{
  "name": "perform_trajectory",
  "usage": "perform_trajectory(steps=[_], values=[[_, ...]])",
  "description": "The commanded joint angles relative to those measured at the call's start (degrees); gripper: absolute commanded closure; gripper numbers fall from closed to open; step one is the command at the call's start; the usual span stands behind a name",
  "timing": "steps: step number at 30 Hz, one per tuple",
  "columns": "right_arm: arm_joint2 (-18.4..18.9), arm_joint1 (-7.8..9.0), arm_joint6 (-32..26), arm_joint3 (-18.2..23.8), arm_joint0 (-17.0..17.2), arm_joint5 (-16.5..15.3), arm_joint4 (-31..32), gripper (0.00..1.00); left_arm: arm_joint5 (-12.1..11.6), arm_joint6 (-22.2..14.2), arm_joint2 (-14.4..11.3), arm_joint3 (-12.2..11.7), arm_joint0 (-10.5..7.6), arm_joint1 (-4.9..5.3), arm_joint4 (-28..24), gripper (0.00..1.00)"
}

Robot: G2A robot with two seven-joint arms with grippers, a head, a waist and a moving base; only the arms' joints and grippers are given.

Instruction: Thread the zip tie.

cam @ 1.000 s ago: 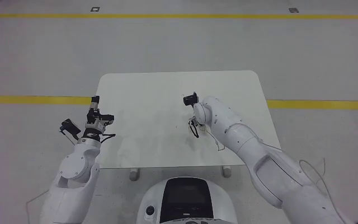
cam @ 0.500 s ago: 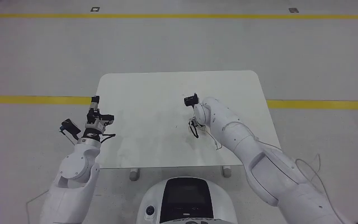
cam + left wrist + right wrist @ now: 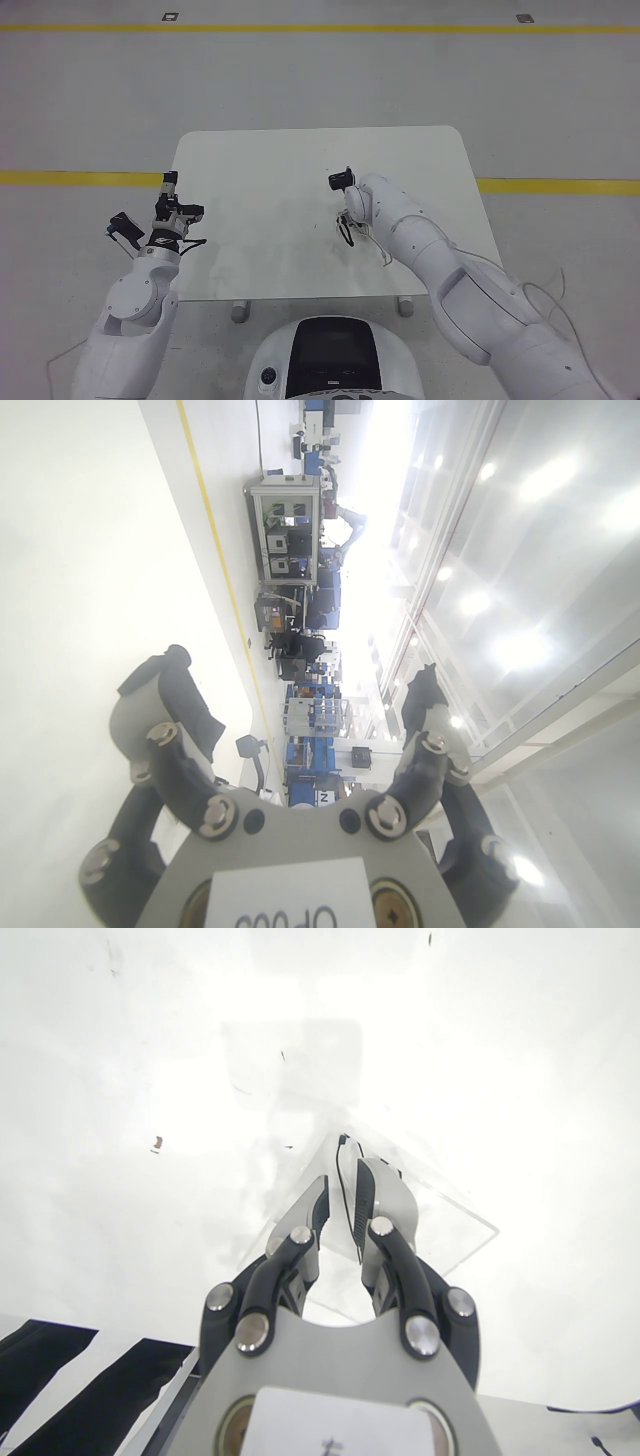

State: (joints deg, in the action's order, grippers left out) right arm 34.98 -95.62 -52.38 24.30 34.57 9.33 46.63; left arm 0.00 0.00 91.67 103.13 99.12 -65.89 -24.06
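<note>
A thin black zip tie [image 3: 345, 1198] lies on a clear plastic plate [image 3: 450, 1228] near the middle of the white table [image 3: 260, 180]. My right gripper [image 3: 342, 1173] points down at it, and the tie runs between the fingers. The jaws stand narrowly apart, with a gap left beside the tie. From above, the tie [image 3: 346, 238] can't be made out under the right gripper [image 3: 346, 222]. My left gripper [image 3: 180, 197] is held up at the table's left edge, wide open and empty [image 3: 300, 665], well away from the tie.
The table has bare white surface to the left of and behind the right gripper. A small brown speck [image 3: 157, 1143] lies on the tabletop. Yellow floor lines [image 3: 60, 178] run past the table.
The right arm's elbow and forearm have shifted slightly. Both grippers and the zip tie stay where they were.
</note>
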Motion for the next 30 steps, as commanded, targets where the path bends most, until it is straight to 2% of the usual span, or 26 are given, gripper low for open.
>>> perform_trajectory(steps=[1,11,18,30], values=[[-0.04,-0.31,0.19,-0.69,-0.16,-0.08,0.04,0.87,0.0,0.0,0.0,0.0,0.0,0.0,0.0,0.0],[-0.19,-1.83,0.74,-3.95,-0.85,-0.32,0.34,0.89,0.0,0.0,0.0,0.0,0.0,0.0,0.0,0.0],[-0.15,-2.72,0.87,-5.74,-1.34,-0.7,0.47,1.0,0.0,0.0,0.0,0.0,0.0,0.0,0.0,0.0],[0.24,-3.38,-0.17,-6.83,-2.77,-1.05,1.35,1.0,0.0,0.0,0.0,0.0,0.0,0.0,0.0,0.0]])
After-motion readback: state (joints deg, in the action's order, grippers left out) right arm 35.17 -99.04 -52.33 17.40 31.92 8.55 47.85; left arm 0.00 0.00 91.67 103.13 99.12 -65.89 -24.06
